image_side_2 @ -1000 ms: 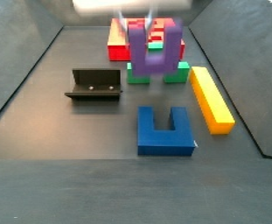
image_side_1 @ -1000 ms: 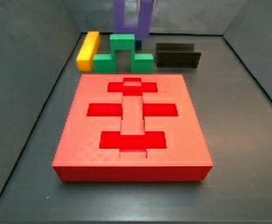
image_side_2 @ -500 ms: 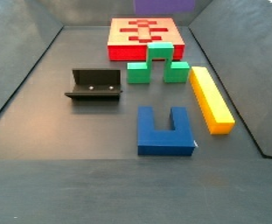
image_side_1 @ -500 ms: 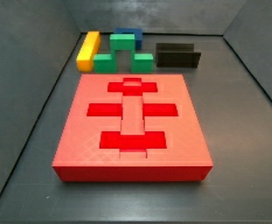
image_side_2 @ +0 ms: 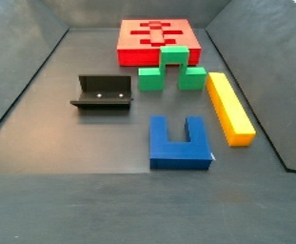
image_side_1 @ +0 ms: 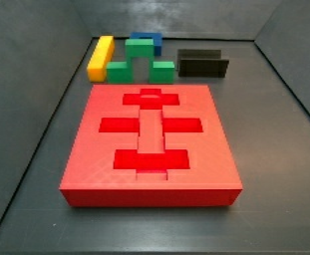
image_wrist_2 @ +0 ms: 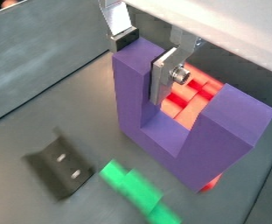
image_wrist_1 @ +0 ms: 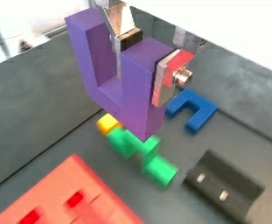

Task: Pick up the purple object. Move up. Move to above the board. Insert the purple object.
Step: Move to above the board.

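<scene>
The purple object (image_wrist_1: 112, 83) (image_wrist_2: 162, 118) is a U-shaped block hanging high above the floor. My gripper (image_wrist_1: 148, 54) (image_wrist_2: 148, 51) is shut on one of its arms. Both silver fingers (image_wrist_1: 170, 77) (image_wrist_2: 167, 72) press flat against that arm. Neither gripper nor purple object appears in the side views. The board (image_side_1: 151, 134) (image_side_2: 161, 36) is a red slab with recessed slots lying flat on the floor. Part of it shows below the block in both wrist views (image_wrist_1: 51, 192) (image_wrist_2: 194, 94).
On the floor beyond the board's end sit a green notched block (image_side_1: 142, 68) (image_side_2: 172, 76), a blue U-block (image_side_1: 144, 42) (image_side_2: 181, 143) and a yellow bar (image_side_1: 102, 57) (image_side_2: 229, 107). The dark fixture (image_side_1: 204, 63) (image_side_2: 103, 92) stands beside them. Grey walls enclose the floor.
A second ago the purple object and gripper still showed at the top of both side views above the green block. They have risen out of those views.
</scene>
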